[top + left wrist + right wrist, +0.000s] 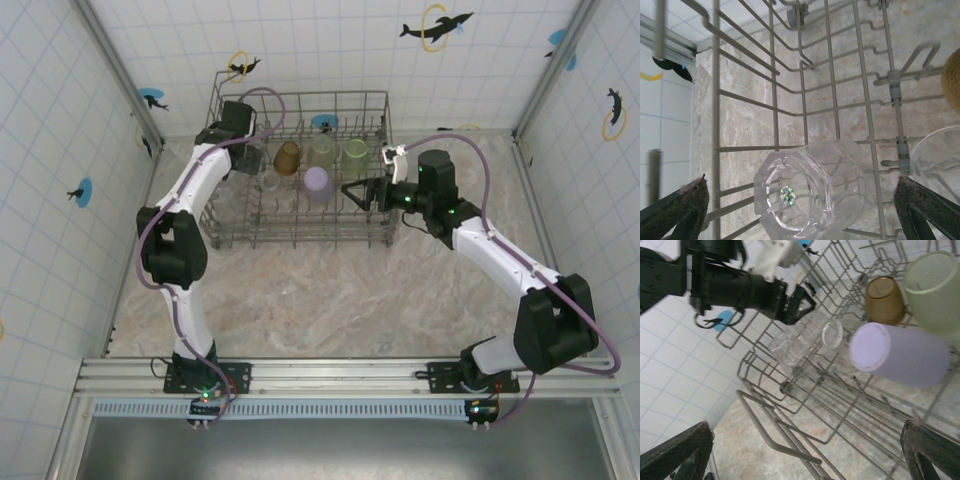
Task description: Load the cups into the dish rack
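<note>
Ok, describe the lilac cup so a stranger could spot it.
Find the grey wire dish rack at the table's far side. Inside, a row holds an amber-brown plastic cup and two pale green cups. The lilac plastic tumbler sits just in front of that row, the only purple one.

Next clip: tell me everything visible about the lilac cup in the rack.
The lilac cup is a plain, frosted-looking plastic tumbler, slightly tapered. It sits inside the dish rack, mouth down, its paler closed base toward the cameras, resting among the wires. A pale green cup and an amber cup stand close behind it; whether they touch is unclear.
</note>
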`<state>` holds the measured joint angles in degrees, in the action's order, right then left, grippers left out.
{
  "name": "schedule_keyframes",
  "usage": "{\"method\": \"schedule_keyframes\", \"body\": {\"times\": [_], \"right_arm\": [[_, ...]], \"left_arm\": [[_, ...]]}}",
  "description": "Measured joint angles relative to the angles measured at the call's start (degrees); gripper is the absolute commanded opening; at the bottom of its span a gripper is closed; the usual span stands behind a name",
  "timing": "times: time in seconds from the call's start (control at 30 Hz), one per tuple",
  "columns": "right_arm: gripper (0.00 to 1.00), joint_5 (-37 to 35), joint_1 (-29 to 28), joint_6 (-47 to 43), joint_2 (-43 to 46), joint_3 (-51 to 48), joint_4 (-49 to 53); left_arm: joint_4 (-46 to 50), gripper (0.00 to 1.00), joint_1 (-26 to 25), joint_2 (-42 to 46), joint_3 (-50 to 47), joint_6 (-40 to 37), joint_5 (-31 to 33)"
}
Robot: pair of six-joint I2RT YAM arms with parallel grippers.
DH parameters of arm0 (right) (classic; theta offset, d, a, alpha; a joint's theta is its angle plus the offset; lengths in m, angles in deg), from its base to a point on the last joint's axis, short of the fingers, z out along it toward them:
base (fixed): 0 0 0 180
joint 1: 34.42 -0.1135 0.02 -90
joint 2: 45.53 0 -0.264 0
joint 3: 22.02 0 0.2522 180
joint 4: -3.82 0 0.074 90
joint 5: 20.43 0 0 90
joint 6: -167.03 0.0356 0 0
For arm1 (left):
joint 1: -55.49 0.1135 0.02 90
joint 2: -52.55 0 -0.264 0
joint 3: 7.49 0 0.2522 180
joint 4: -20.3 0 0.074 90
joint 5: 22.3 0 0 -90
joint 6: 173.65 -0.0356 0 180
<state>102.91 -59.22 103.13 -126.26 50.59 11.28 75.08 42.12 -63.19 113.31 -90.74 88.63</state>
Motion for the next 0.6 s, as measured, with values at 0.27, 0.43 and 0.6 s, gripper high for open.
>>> {"method": "schedule_keyframes", "body": {"times": [0.27, 0.43, 0.6], "right_arm": [[0.99, -14.2, 1.7, -1.5, 0.6, 6.1, 14.3], [0.99, -24.8, 4.5, -1.6, 1.1, 8.9, 23.1], [0.99, -33.1, 8.8, -2.3, 1.0, 12.0, 31.9]], "left_arm": [[-2.3, 0.98, -0.1, 8.0, 0.0, 4.0, -6.4], [-6.4, 0.98, -0.2, 15.5, -2.6, 8.0, -16.9], [-13.0, 0.98, -0.2, 22.7, -11.9, 13.0, -27.5]]}}
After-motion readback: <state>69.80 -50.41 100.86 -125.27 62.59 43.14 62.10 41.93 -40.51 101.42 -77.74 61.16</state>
